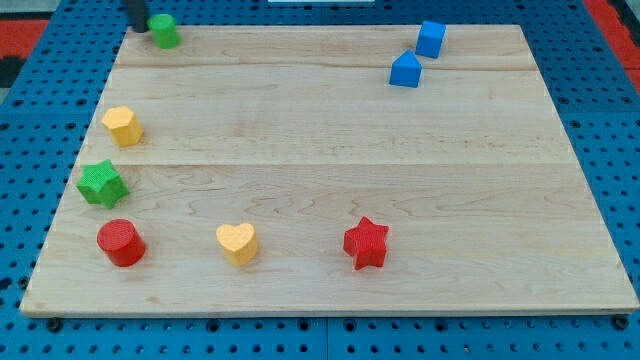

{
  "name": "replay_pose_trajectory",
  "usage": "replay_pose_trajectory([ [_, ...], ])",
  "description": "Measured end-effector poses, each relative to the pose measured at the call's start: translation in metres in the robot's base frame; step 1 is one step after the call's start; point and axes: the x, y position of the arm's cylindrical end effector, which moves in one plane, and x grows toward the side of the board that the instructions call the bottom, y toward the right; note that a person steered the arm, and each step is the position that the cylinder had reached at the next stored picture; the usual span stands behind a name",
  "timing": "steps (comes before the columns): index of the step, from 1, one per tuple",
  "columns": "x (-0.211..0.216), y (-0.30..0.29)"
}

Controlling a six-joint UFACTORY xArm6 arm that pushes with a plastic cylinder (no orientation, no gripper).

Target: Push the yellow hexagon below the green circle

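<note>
The yellow hexagon [122, 126] lies near the board's left edge. The green circle [165, 30] sits at the top left corner of the board, well above the hexagon and a little to its right. My tip [140, 26] is at the view's top left, just left of the green circle and close to touching it. The rod runs out of the top of the view.
A green star [101, 184] and a red circle [121, 243] lie below the hexagon along the left edge. A yellow heart [237, 243] and a red star [366, 243] sit near the bottom. Two blue blocks [431, 38] [405, 70] are at top right.
</note>
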Motion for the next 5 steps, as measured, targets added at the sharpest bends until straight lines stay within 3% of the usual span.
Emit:
replay_pose_trajectory([
  [1,0.043,0.106],
  [2,0.061,0.133],
  [3,0.063,0.124],
  [5,0.067,0.19],
])
